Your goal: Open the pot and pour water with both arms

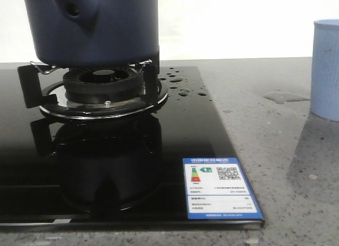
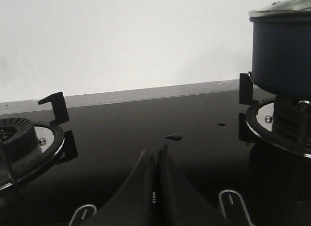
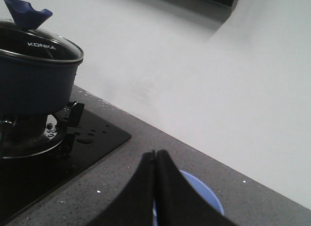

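The dark navy pot sits on the burner grate at the back left of the front view, its stubby handle with a small hole facing me. It also shows in the left wrist view and in the right wrist view, with a glass lid and blue knob on it. Water lies as drops on the black hob and as a thin puddle on the counter. My left gripper is shut and empty, low over the hob. My right gripper is shut and empty above the light blue cup.
The light blue ribbed cup stands on the grey counter at the right. The black glass hob carries a blue label near its front right corner. A second burner lies left of the pot. A white wall stands behind.
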Robot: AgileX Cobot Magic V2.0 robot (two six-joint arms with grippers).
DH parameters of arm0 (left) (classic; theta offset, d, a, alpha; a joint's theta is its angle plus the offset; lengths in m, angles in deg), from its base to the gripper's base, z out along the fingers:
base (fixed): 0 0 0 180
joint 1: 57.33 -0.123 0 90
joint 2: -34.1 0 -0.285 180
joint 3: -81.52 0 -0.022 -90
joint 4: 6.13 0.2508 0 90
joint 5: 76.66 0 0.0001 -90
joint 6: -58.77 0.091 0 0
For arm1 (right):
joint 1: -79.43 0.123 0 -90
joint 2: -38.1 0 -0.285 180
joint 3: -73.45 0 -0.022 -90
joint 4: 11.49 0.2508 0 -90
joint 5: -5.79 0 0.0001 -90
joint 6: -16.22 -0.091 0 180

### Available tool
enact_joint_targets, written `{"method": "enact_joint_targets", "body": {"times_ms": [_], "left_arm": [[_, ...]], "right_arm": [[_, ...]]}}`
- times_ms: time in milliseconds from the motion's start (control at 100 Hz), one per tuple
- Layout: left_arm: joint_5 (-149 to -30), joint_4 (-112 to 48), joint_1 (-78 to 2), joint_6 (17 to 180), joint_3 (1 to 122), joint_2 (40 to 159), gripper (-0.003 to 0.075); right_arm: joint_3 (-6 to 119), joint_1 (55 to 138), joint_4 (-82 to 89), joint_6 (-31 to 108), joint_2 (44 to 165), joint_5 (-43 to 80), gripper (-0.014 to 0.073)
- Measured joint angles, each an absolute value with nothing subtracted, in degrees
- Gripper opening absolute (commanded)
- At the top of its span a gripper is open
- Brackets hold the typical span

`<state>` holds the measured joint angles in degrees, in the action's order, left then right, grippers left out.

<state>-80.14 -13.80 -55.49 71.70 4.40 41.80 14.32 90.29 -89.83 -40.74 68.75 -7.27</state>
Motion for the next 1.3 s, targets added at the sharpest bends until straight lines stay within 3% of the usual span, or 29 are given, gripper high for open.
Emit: {"method": "enact_joint_targets", "body": {"times_ms": [90, 230, 550, 1299], "left_arm": [[-79.2, -4.0, -55.5, 61.1, 4.4, 41.8, -0.0019], [-82.6, -1.9, -55.5, 55.2, 4.4, 41.8, -0.0019], [-92.6, -4.0, -55.5, 54.0, 4.4, 41.8, -0.0019], [-93.8, -4.6, -55.5, 54.0, 4.4, 41.8, -0.0019]], "right_arm": [[14.3, 90.3, -89.8, -40.9, 68.7, -7.3, -0.0067], [14.3, 90.3, -89.8, -40.9, 68.7, -7.3, -0.0067], [14.3, 90.3, -89.8, -40.7, 68.7, -7.3, -0.0067], [14.1, 90.3, -89.8, -40.8, 68.7, -7.3, -0.0067]]}}
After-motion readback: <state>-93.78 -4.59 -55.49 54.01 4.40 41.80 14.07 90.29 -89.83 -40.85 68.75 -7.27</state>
